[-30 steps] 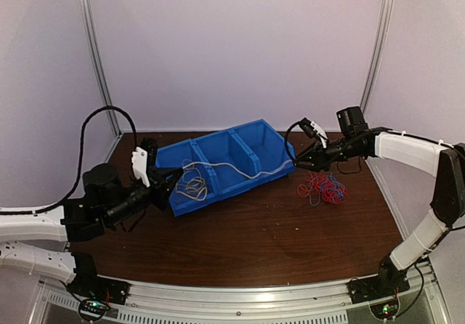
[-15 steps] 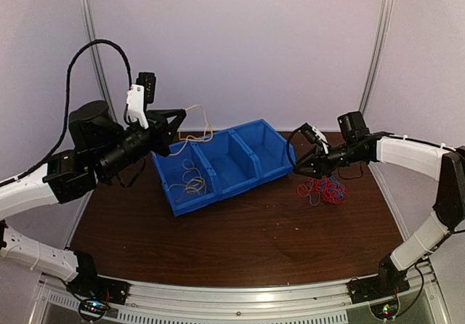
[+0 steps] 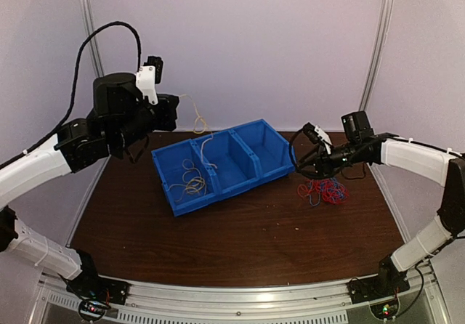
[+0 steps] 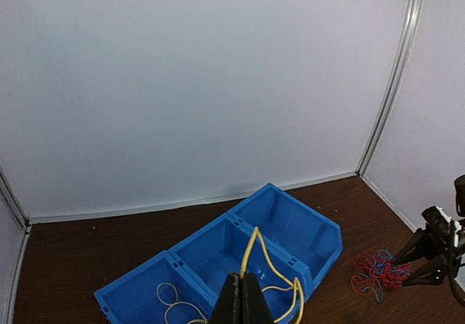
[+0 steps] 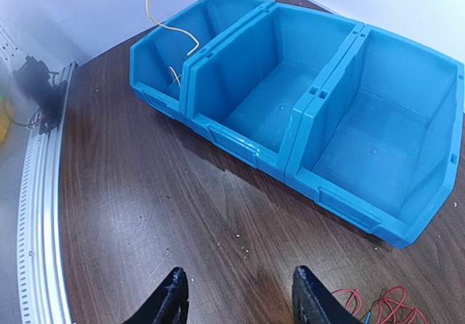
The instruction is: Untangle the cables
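Observation:
My left gripper (image 3: 176, 113) is raised high above the left end of the blue three-compartment bin (image 3: 215, 196). It is shut on a yellow cable (image 3: 197, 124) that hangs down into the middle compartment. In the left wrist view the shut gripper (image 4: 241, 276) pinches this yellow cable (image 4: 270, 257). More yellow cable loops (image 3: 190, 183) lie in the left compartment. A tangled red and blue cable bunch (image 3: 325, 189) lies on the table right of the bin. My right gripper (image 3: 302, 166) is open and empty, low beside the bin's right end, just left of that bunch.
The dark wooden table (image 3: 240, 244) is bounded by white walls and a metal rail at the front. The right wrist view shows the bin's front wall (image 5: 240, 146), the open gripper (image 5: 238, 273) over bare wood, and red and blue strands (image 5: 372, 302) at the lower right.
The yellow cable, earlier stretched between both grippers, now hangs from the left gripper only. My left arm has risen and swung back with it. My right gripper has shifted slightly.

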Controlling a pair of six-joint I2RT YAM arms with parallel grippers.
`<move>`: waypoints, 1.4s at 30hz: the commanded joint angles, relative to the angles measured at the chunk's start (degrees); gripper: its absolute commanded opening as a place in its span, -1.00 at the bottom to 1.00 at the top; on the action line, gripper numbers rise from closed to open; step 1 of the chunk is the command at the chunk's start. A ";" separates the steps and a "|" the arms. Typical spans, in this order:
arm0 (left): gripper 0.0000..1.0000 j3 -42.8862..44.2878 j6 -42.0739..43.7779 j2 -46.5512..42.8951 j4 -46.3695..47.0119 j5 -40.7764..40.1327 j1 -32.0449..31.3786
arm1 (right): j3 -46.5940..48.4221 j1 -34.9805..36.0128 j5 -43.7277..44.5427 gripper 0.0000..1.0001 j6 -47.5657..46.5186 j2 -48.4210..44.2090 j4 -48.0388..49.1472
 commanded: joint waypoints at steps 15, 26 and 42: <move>-1.00 0.18 -1.16 8.23 2.97 5.14 14.31 | -4.88 -0.18 7.18 0.01 -3.57 -0.82 4.12; -1.00 13.82 3.74 11.54 -4.96 7.24 17.81 | -4.70 -0.17 8.69 0.01 -4.54 -1.22 3.83; -1.00 -1.68 -3.17 14.17 -1.51 11.19 17.90 | -4.35 -0.19 10.27 0.01 -5.93 -0.58 2.70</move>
